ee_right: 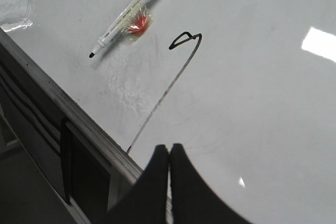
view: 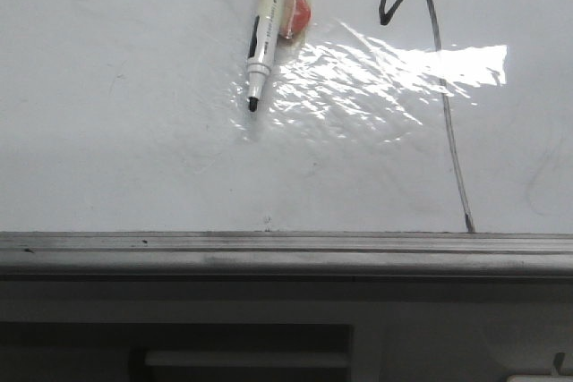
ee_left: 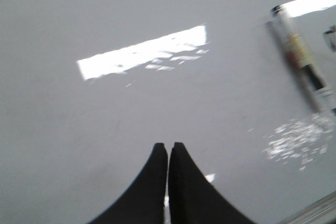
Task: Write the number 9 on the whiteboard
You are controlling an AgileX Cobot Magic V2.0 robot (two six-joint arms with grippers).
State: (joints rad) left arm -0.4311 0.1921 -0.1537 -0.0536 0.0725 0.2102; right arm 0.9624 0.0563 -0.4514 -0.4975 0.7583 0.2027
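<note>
A finished-looking number 9 stands on the whiteboard — a thin black marker stroke, its small pointed loop at the top and a long, slightly bowed tail that runs down to the grey metal rail along the board's near edge. By the look of it the writing step is done: the marker lies flat on the board, apart from the numeral and to the left of it in the front view, cap off, dark tip bare, with a small red-orange object touching its barrel under what appears to be clear film or tape. Neither arm has hold of it. The left pincer hovers over bare board, black tapered fingers pressed together w/ nothing between them; the right pincer is likewise closed and empty, near the foot of the tail by the rail. What's left, if anything, is prob. just to draw both arms clear without dragging a finger through the ink — the stroke thins and greys along the tail and would likely smear. Board surface is glossy white, faintly smudged grey, w/ a hard glare patch and crinkled reflections beside the marker. Marker barrel: slim, white, w/ printed label and a black end.
</note>
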